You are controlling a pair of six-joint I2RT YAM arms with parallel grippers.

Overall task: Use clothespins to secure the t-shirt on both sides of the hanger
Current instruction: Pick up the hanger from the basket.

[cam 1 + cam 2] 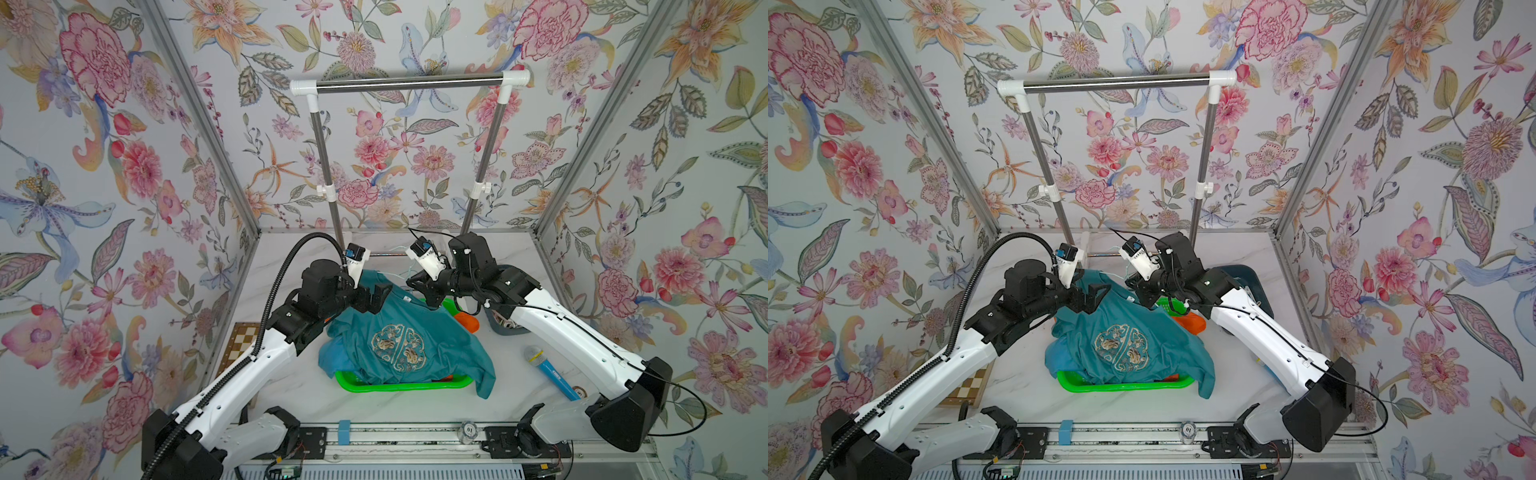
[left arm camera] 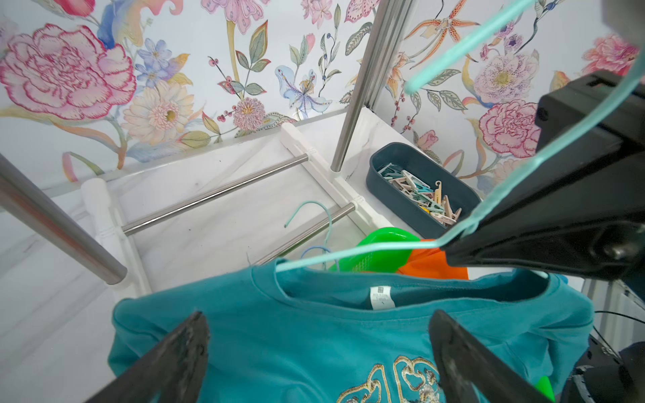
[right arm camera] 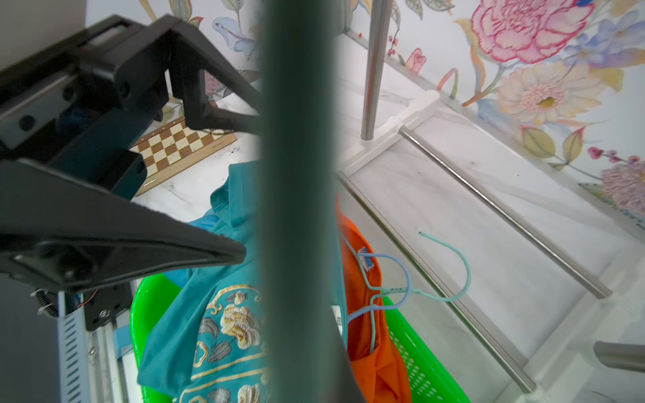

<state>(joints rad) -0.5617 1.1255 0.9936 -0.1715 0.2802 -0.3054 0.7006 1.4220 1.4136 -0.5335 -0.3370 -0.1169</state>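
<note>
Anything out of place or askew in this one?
The t-shirt slumps over the green basket, a sleeve spilling past its rim onto the table. The hanger, pinched by the right claw, sticks out of the neck askew.

Blurred dark-green band [image 3: 296, 209] blocks the right wrist view — clothespins [image 2: 424, 200] uncountably small.

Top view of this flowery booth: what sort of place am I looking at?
Likely a staged laundry corner for robot practice: a small steel clothes rail with white joints, a teal embroidered t-shirt over a green plastic basket, and a dark blue tub of pastel clothespins.
</note>
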